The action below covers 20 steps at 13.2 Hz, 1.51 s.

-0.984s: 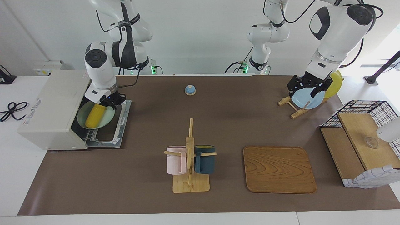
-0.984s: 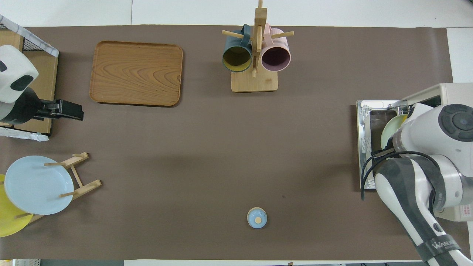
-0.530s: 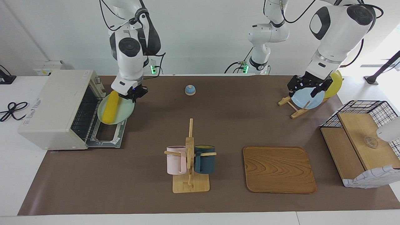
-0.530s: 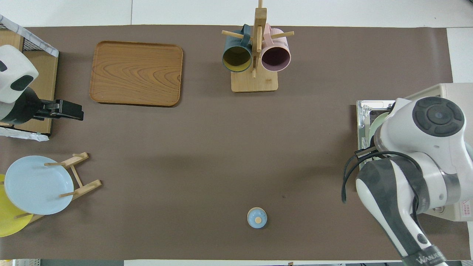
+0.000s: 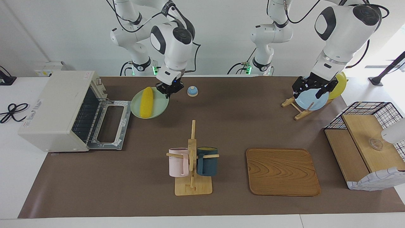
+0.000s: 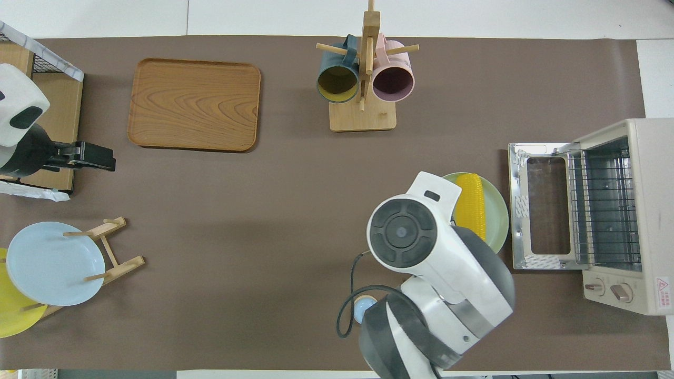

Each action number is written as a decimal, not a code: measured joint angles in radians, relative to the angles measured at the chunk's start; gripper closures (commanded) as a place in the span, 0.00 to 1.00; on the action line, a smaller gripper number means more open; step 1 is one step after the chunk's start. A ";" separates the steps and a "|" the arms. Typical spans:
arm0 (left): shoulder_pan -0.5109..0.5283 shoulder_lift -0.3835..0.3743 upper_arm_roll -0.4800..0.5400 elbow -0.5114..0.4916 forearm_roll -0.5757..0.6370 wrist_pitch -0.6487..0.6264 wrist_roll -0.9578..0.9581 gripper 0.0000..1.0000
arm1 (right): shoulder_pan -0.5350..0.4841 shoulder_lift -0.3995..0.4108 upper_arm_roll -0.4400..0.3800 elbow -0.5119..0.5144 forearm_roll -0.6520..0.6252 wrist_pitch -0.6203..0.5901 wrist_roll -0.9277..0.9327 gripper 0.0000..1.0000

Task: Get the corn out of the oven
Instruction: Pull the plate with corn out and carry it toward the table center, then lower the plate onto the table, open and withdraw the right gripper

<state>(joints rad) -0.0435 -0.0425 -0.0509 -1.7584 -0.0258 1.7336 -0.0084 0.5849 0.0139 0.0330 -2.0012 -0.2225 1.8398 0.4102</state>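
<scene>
Right pincer (image 5: 170,90), shut on the plate (image 5: 158,109) bearing the corn (image 5: 146,102), carries it clear of the oven (image 5: 60,109); next, lowering onto the surface.

One high camera faces the robots across the table (image 5: 221,202); another looks steeply down from above their end. Both share the oven (image 5: 53,110) and the whole tabletop.

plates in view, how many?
3. Green plate with corn, held in the right gripper beside the oven. Blue plate and yellow plate in the rack.
</scene>
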 measured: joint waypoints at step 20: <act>0.034 0.000 0.002 -0.010 0.000 0.006 0.031 0.00 | 0.167 0.474 0.023 0.320 0.088 0.208 0.379 0.69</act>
<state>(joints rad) -0.0099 -0.0425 -0.0488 -1.7683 -0.0258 1.7394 0.0225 0.7521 0.4875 0.0559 -1.6808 -0.1343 2.0479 0.7895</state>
